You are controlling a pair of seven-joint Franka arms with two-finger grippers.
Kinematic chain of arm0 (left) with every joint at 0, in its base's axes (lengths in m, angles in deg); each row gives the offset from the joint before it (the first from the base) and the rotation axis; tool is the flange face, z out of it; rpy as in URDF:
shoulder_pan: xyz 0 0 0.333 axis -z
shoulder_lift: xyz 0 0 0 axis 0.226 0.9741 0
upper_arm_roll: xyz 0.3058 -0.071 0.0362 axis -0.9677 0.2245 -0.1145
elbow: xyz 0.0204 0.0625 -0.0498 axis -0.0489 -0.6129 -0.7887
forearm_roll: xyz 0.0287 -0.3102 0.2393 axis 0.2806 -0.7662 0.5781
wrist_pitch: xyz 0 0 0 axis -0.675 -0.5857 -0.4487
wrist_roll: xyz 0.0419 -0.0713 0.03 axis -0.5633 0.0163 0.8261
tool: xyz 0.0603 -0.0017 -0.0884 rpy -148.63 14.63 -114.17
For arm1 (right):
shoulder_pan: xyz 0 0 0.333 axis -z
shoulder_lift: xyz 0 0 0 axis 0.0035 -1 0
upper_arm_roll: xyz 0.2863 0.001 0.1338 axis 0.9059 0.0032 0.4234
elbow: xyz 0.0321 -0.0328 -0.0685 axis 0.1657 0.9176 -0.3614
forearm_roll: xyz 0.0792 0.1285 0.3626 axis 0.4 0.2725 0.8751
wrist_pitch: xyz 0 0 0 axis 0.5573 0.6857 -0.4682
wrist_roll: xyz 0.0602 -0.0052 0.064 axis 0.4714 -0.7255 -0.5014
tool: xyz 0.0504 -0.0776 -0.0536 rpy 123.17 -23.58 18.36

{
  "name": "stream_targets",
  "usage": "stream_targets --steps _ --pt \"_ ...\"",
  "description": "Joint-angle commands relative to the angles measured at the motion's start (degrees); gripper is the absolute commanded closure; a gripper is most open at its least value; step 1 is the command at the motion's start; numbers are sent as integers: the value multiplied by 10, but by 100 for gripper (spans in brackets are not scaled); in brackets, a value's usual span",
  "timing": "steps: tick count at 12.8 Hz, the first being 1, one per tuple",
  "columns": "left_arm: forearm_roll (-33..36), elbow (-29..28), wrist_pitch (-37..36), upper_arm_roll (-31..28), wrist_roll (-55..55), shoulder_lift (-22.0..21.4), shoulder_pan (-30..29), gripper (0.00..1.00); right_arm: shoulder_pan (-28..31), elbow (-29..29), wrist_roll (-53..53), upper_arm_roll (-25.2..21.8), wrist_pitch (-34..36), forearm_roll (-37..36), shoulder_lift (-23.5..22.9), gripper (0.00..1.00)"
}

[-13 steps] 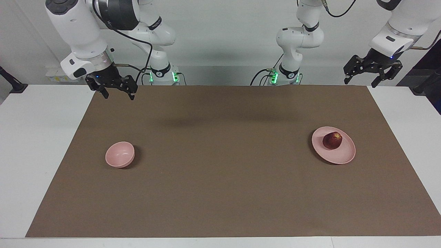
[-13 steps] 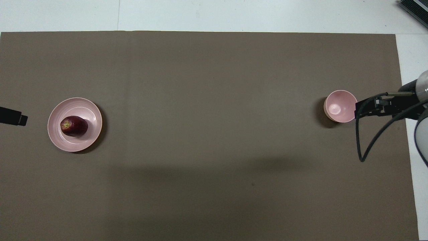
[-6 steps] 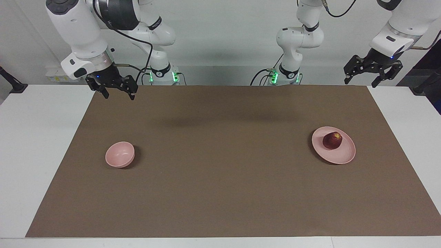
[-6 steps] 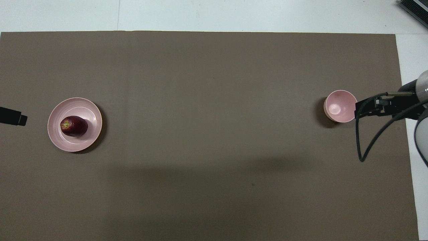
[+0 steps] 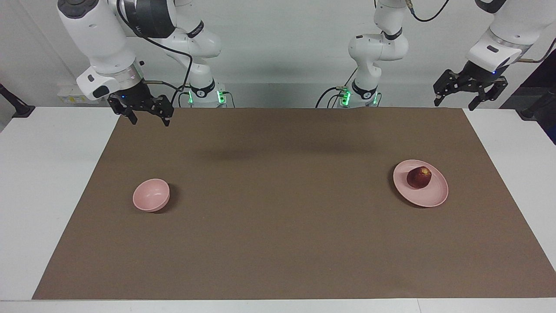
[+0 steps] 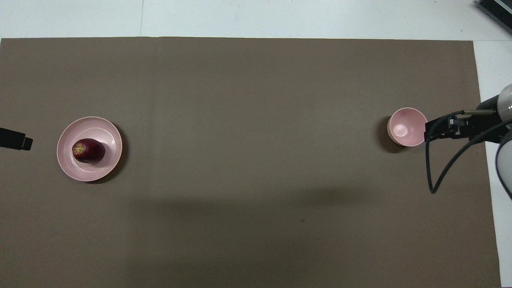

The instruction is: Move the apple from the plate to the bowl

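Observation:
The dark red apple (image 5: 419, 177) (image 6: 88, 150) lies on the flat pink plate (image 5: 430, 198) (image 6: 107, 132), toward the left arm's end of the table. The small deep pink bowl (image 5: 150, 195) (image 6: 412, 120) stands empty toward the right arm's end. My right gripper (image 5: 149, 121) hangs open and empty high over its end of the mat, near the bowl. At the other end my left gripper (image 5: 454, 105) hangs open and empty at the mat's side near the plate, touching nothing. Both arms wait raised.
A brown mat (image 5: 278, 243) covers most of the white table (image 5: 52, 174). A black cable (image 6: 434, 176) loops down from the right arm in the overhead view. The two arm bases (image 5: 202, 93) stand at the robots' edge of the mat.

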Motion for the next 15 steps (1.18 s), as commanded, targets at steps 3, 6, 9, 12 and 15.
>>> stream_targets --steps 3,6,9,12,15 --pt "4 -5 -5 -1 4 -6 2 0 7 -3 -13 3 4 4 0 0" --pt "4 -4 -4 -1 5 -6 2 0 8 -3 -13 3 4 4 0 0" --pt "3 -8 3 -1 3 -7 2 0 7 -3 -13 4 4 4 0 0" --pt "0 -46 36 -1 -5 -17 3 0 8 -3 -13 3 4 4 0 0" --pt "-1 -93 78 -1 -9 -17 3 0 7 -3 -13 4 4 4 0 0"
